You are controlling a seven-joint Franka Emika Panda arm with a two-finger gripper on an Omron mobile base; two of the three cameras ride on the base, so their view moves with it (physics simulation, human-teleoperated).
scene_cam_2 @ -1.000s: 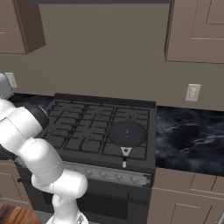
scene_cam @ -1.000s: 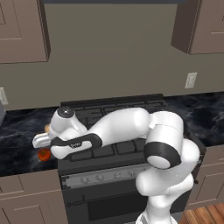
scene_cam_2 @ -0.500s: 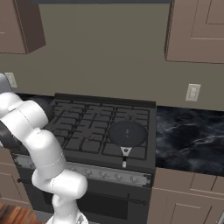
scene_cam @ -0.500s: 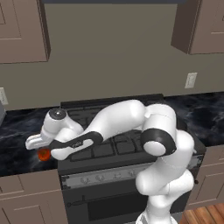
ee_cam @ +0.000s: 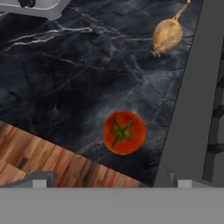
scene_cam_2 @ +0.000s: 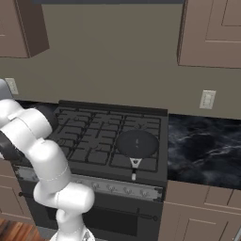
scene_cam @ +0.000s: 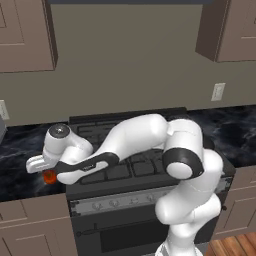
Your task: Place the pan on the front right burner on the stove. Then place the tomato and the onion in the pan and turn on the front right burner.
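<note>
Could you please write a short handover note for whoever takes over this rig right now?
Gripper: the hand hangs over the dark counter left of the stove, above the tomato. It holds nothing, and the jaws are open.
Things: the pan sits on the front right burner, handle toward the front edge. The tomato lies on the counter near the stove's side; the onion lies apart from it on the same counter.
Done: pan placed on the burner.
Left: pick up the tomato and put it in the pan, then the onion, then turn on the front right burner.
</note>
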